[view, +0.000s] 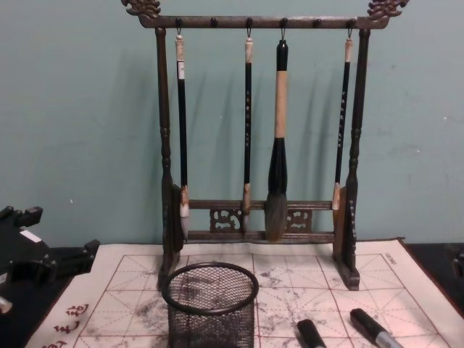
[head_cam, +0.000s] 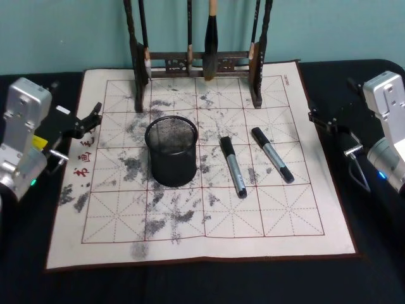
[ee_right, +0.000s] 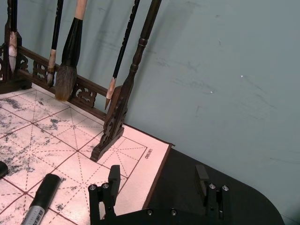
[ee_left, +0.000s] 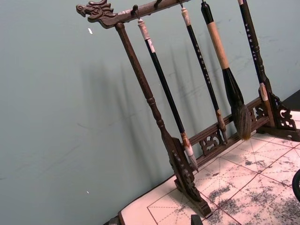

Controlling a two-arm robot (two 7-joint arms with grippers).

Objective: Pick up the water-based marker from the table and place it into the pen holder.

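Note:
Two black-and-grey water-based markers lie on the white grid cloth point(head_cam: 285, 221), one point(head_cam: 233, 166) just right of the pen holder and another point(head_cam: 273, 154) farther right; the chest view catches their caps point(view: 310, 335) point(view: 370, 328). The pen holder point(head_cam: 171, 151), a black wire-mesh cup, stands upright and empty near the cloth's middle point(view: 210, 304). My left gripper point(head_cam: 88, 120) hovers open at the cloth's left edge point(view: 54, 239). My right gripper point(head_cam: 323, 119) is open at the cloth's right edge; its wrist view shows the fingers spread wide point(ee_right: 157, 177), with a marker point(ee_right: 42, 201) off to one side.
A tall dark wooden brush rack point(head_cam: 196, 63) with several hanging brushes stands along the cloth's back edge point(view: 261, 217), against a teal wall. The dark table point(head_cam: 190, 285) runs around the cloth. Grey ink smudges mark the cloth around the cup.

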